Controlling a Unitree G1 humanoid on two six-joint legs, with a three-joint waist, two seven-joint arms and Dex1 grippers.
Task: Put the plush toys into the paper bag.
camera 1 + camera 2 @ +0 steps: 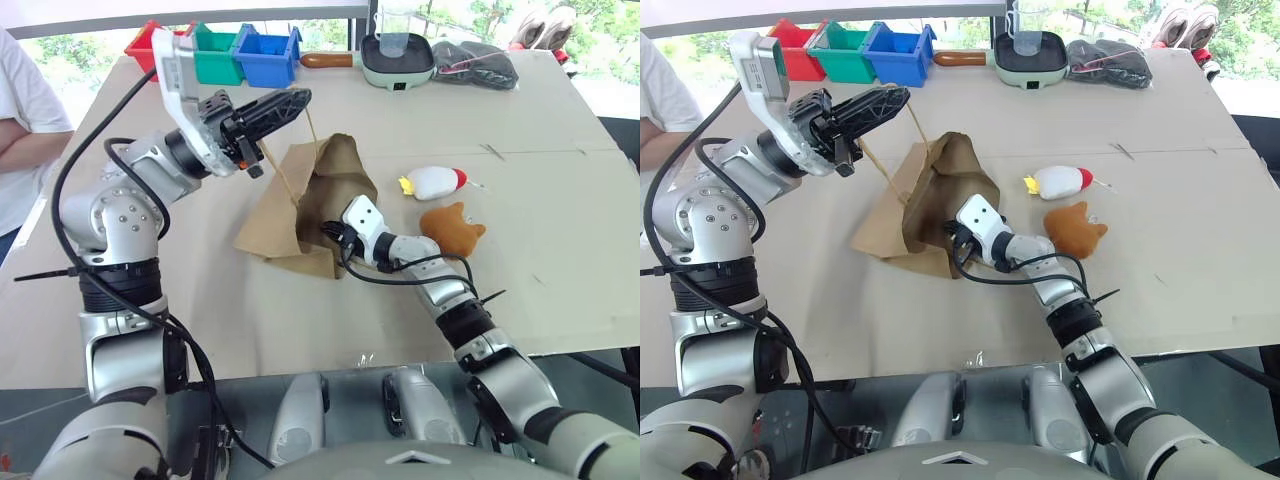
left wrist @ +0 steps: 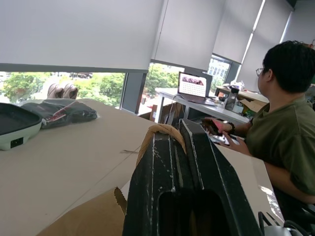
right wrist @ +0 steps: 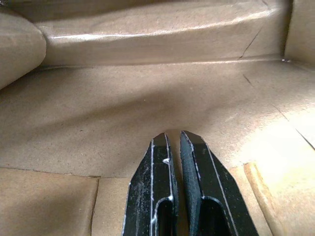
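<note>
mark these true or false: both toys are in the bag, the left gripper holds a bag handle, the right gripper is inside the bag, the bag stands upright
1. Both toys are in the bag: false. The white toy and orange toy lie on the table beside it.
2. The left gripper holds a handle: true.
3. The right gripper is inside the bag: true, shut and empty.
4. The bag stands upright: false. It lies on its side.

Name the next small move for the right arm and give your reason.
Probably draw the right gripper back out of the paper bag: it is shut and empty inside, the left gripper holds the handle up, and both plush toys lie outside.
</note>
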